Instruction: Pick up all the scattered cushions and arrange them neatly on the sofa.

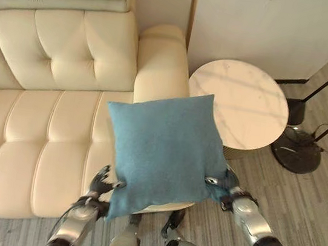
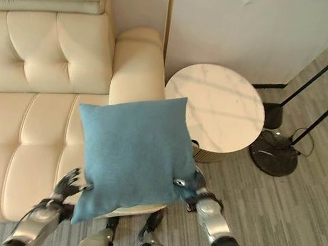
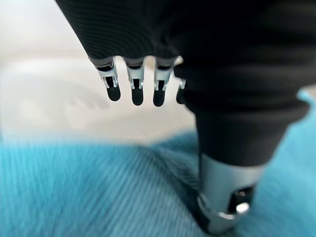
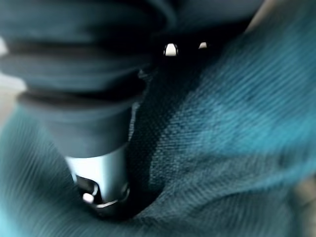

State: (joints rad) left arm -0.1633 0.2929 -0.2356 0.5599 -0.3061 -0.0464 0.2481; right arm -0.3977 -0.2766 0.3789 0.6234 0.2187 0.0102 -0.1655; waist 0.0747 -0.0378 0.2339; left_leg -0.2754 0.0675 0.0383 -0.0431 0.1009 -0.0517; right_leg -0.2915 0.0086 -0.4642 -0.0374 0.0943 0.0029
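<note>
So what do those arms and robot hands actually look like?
Silver-grey metal arms with dark bands. Each robot hand, left and right, has a dark ribbed cover over wrist and back, silver fingers with dark tips, and a separate silver thumb.

We record one square blue fabric cushion (image 1: 163,150) with a fine woven texture, plump and intact. It is raised off the floor, tilted with one corner uppermost, its face toward the camera. It sits in front of the seat and right armrest of the cream tufted leather sofa (image 1: 39,142), overlapping both from above.
</note>
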